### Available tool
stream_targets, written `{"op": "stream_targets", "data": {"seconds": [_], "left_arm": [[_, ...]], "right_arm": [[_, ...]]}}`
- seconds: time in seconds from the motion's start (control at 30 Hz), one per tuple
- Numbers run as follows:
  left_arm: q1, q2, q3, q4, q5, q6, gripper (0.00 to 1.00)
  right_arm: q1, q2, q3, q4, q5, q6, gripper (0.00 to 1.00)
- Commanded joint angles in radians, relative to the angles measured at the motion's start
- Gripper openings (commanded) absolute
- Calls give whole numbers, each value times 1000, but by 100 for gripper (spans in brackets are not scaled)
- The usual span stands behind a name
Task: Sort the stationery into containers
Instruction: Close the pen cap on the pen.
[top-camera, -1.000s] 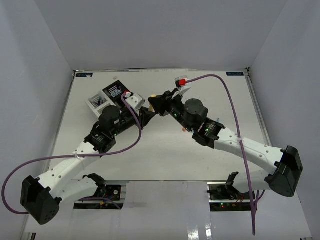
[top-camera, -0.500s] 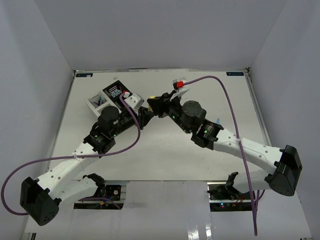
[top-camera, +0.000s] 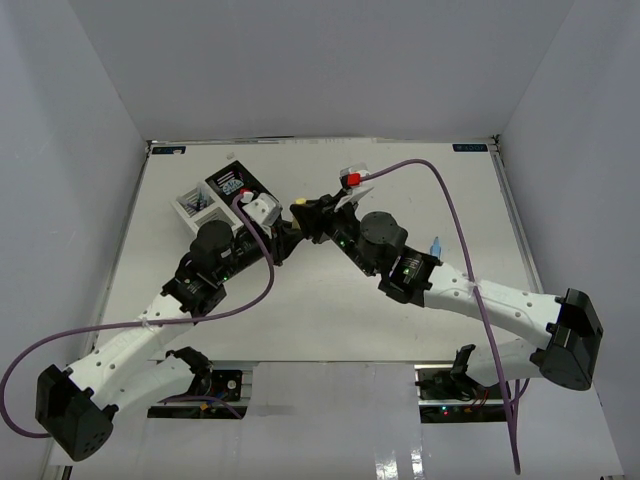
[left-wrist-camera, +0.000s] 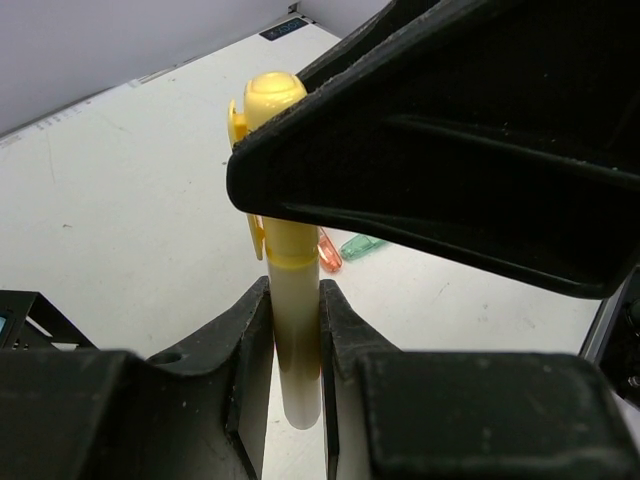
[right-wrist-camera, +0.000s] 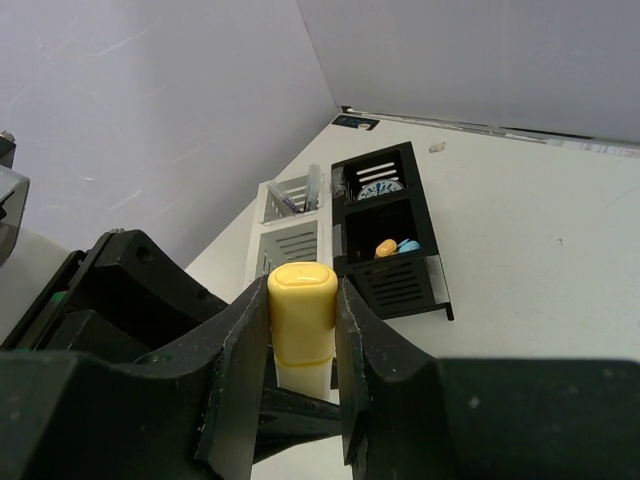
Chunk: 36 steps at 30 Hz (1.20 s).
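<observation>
Two robot arms meet over the far half of the table (top-camera: 330, 300), both gripping one yellow highlighter (left-wrist-camera: 293, 262) that stands upright in the air, clear of the surface. The left pincer (left-wrist-camera: 295, 330) is clenched on the pen's pale lower barrel, one finger pressed to each side, with the bottom end hanging free below. The right pincer (right-wrist-camera: 302, 310) is clamped on the yellow cap at the top, and from the left wrist camera its black body fills the upper right of the view. From overhead only a small yellow spot of the highlighter's cap shows where the two pincers come together, just to the right of the organiser cluster. That cluster sits toward the table's far left corner: two taller black compartments (right-wrist-camera: 390, 285) joined to two lower white compartments (right-wrist-camera: 289, 250). The farther black one holds a round blue-white tub (right-wrist-camera: 378, 190); the nearer black one shows an orange cap (right-wrist-camera: 385, 247) and a blue tip (right-wrist-camera: 408, 245). Dark pens (right-wrist-camera: 297, 203) stand in the farther white compartment, while the contents of the nearer white one cannot be made out. On the table beyond the pincers an orange highlighter (left-wrist-camera: 329, 250) and a green highlighter (left-wrist-camera: 362, 246) lie close together.
</observation>
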Motion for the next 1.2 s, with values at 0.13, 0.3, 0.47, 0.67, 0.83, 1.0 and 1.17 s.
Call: {"op": "stream_targets", "data": {"seconds": [0.13,0.3,0.47,0.67,0.83,1.0,1.17], "left_arm": [[4,-43,-3,101,54,-4,0],[4,-51,-9,113,73,0,0],[4,-45,-11,118,106,12,0],[4,-30,-9,115,133,22,0],[4,-19,-7,110,133,22,0],[4,-5,-6,109,136,22,0],[4,-6,-6,110,130,19,0]], "right_arm": [[13,-34,-54,2,-31,-55,12],[14,-41,-54,-16,-28,-54,19],[14,-46,-54,-10,-30,-57,25],[13,-66,-54,1,-25,-77,31],[14,-89,-54,7,-13,-97,33],[13,-100,-48,7,-4,-113,35],[14,-93,-46,-5,-13,-107,40]]}}
